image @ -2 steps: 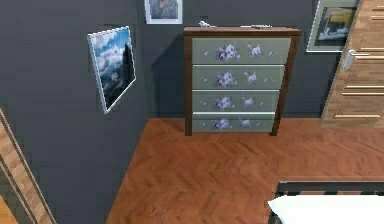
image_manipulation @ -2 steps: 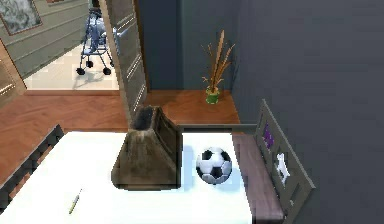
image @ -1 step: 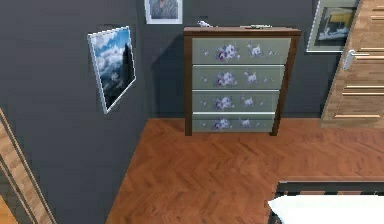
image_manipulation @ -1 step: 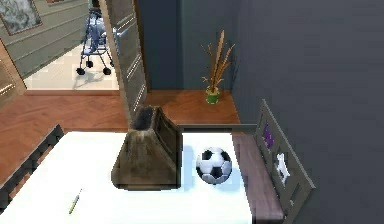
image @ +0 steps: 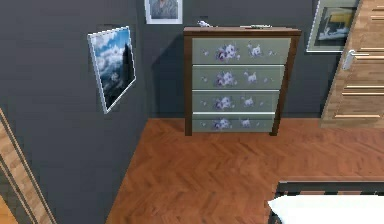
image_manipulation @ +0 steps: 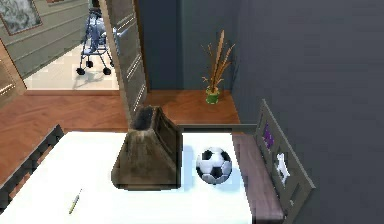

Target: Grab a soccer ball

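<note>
In the forward view, a landscape picture (image: 110, 65) hangs on the dark wall at the left. A four-drawer dresser (image: 240, 80) stands at the middle, and a wooden door (image: 365, 70) is at the right edge.

In the arm side view, a thin pencil-like stick (image_manipulation: 75, 200) lies at the lower left on the white bed (image_manipulation: 60, 170). A brown bag-shaped thing (image_manipulation: 150, 152) stands at the centre. Just beside it, to its right and low in the frame, the soccer ball (image_manipulation: 213, 166) rests on the bed. The dark headboard (image_manipulation: 277, 165) is further right, and a potted plant (image_manipulation: 215, 75) stands in the corner above.

The step in hand looks like the reach itself. A ball rolls (and a soft bed helps little), so the approach should come squarely and slowly, keeping off the brown thing on one side and the headboard on the other.

I cannot tell whether the claw is wide, narrow or holding anything. Nor can I tell how the ball lies relative to it.
</note>
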Motion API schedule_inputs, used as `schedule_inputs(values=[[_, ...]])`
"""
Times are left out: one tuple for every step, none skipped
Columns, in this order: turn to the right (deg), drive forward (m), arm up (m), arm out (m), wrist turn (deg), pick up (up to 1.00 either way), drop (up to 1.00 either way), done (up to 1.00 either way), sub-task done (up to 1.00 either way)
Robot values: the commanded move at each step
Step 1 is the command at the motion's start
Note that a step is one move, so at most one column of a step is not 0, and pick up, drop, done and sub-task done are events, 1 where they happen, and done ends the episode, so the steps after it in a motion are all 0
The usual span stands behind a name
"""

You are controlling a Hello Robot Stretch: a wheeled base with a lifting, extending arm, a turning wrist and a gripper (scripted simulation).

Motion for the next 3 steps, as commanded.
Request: schedule_inputs(values=[[0.0, 0.00, 0.00, 0.48, 0.0, 0.00, 0.00, 0.00, 0.00], [0.0, 0.00, 0.00, 0.00, 45.0, 0.00, 0.00, 0.00, 0.00], [0.0, 0.00, 0.00, 0.00, 45.0, 0.00, 0.00, 0.00, 0.00]])
